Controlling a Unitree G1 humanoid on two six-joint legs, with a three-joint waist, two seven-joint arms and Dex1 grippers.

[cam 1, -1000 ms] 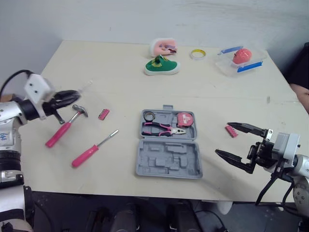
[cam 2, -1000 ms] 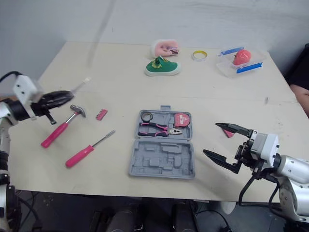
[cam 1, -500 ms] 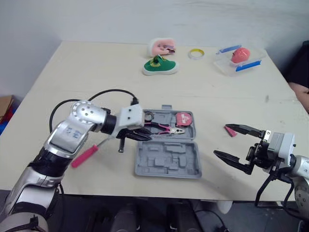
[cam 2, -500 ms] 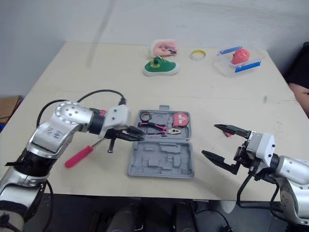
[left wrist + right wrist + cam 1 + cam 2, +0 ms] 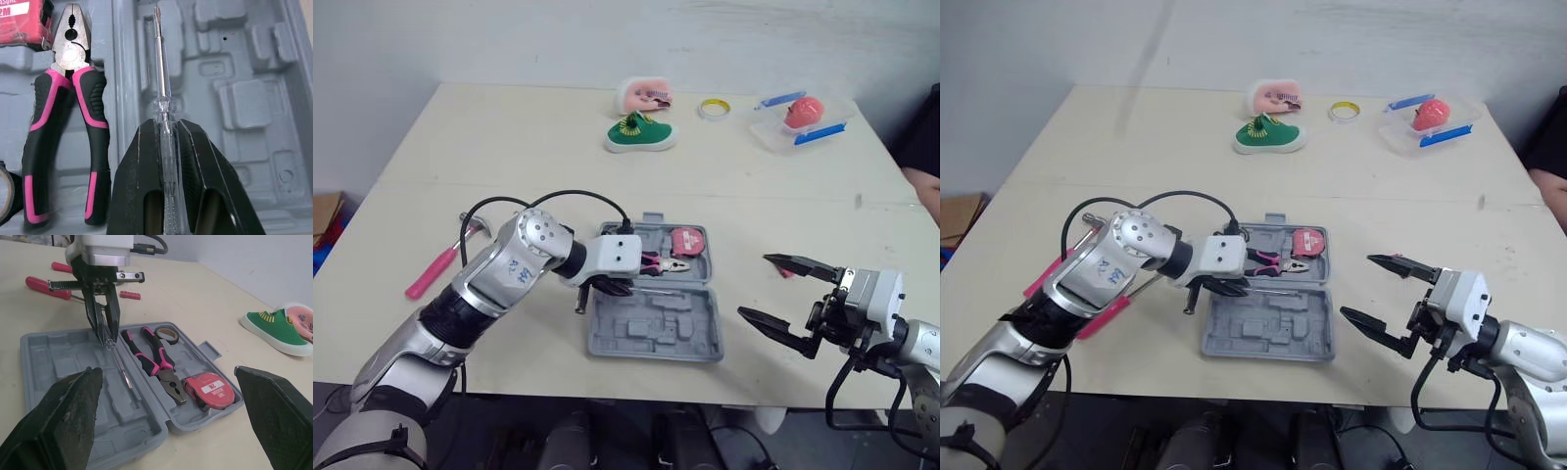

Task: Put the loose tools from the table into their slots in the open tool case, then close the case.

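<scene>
The grey tool case [image 5: 607,338] lies open at the middle of the table. Its far half holds pink-handled pliers [image 5: 661,262] and a red tape measure [image 5: 687,242]. My left gripper [image 5: 612,287] hangs over the case's left side, shut on a clear-handled screwdriver [image 5: 160,83] whose shaft lies low over the near half beside the hinge. A pink hammer [image 5: 435,269] lies at the left. A pink screwdriver [image 5: 1097,319] is partly hidden under my left arm. My right gripper [image 5: 756,286] stands open right of the case, beside a small red bit holder [image 5: 783,268].
At the back of the table are a green shoe [image 5: 640,133], a pink object [image 5: 644,95], a yellow tape ring [image 5: 713,108] and a clear container [image 5: 803,119] holding something red. A second red bit holder [image 5: 129,294] lies left of the case. A person's arm [image 5: 928,191] shows at the right edge.
My left arm has swung from the table's left side to over the case, carrying the clear screwdriver. The right gripper has stayed nearly in place, still open.
</scene>
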